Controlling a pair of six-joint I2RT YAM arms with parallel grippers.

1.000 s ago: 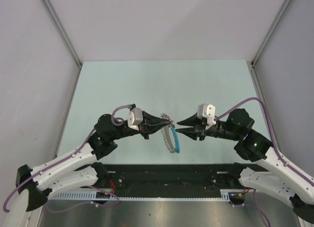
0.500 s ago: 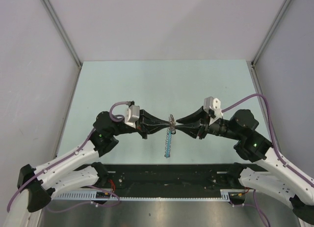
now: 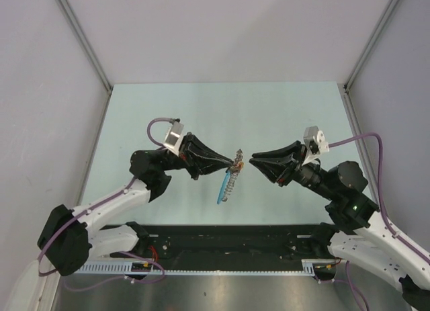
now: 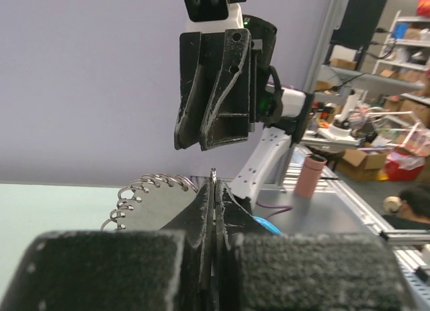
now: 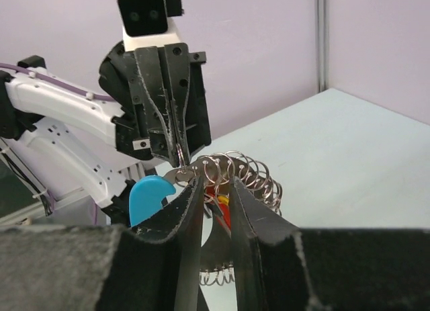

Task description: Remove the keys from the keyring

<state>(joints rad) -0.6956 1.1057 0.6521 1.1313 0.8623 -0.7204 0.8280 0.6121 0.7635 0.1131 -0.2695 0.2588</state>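
Note:
My left gripper (image 3: 234, 165) is shut on the thin metal keyring (image 4: 213, 172) and holds it above the table. A small brownish cluster of keys (image 3: 237, 162) sits at its fingertips. A bright blue strap (image 3: 221, 192) and a curved row of wire rings (image 3: 230, 181) hang below. In the left wrist view the left gripper (image 4: 215, 185) pinches the ring edge-on. My right gripper (image 3: 254, 161) is open, a short gap to the right of the cluster. In the right wrist view the right gripper (image 5: 216, 182) has its jaws apart, with the rings (image 5: 245, 171) and blue strap (image 5: 148, 197) just beyond them.
The pale green table (image 3: 201, 116) is bounded by grey walls on three sides. A black rail (image 3: 228, 234) with the arm bases runs along the near edge. Something red and yellow (image 5: 224, 207) hangs behind the rings.
The right gripper, which met the left at the keyring half a second ago, has drawn back to the right. The left gripper has kept the ring, and the blue strap has swung a little left.

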